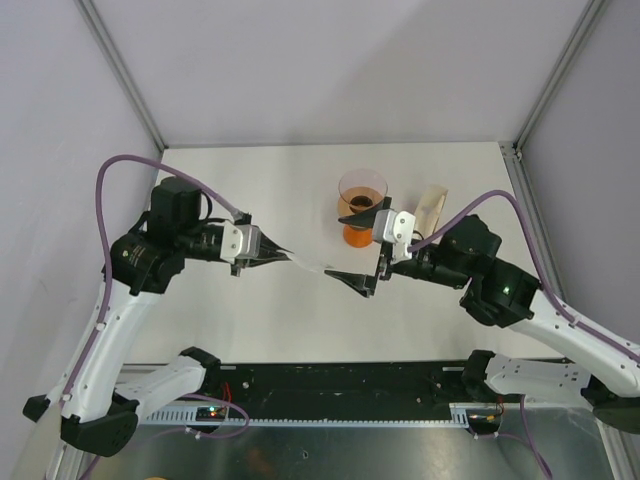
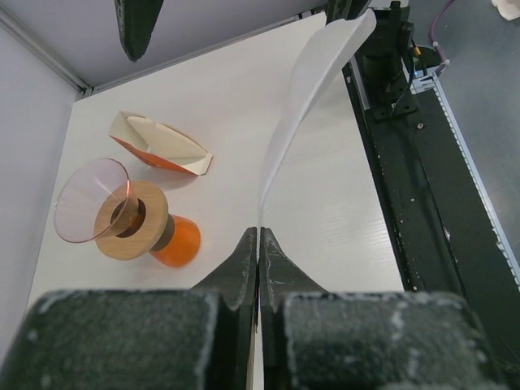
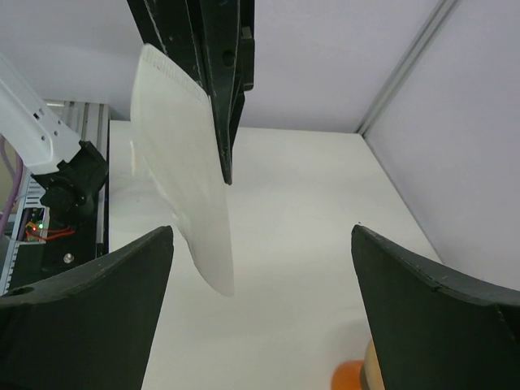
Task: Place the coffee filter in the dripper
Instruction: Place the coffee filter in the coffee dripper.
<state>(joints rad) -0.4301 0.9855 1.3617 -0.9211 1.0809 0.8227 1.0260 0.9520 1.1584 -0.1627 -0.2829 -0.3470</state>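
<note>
The left gripper was clamped on the coffee filter above mid-worktop, and the right gripper was spread wide around the paper's free end. The dripper sat nearer the far edge. The right gripper should probably close squarely on the paper before the left lets go.

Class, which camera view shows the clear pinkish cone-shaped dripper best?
The left wrist view: the clear pinkish cone-shaped dripper appears close, with its wide rim fully visible. The top external view shows it small, from above. The right wrist view misses it.
</note>
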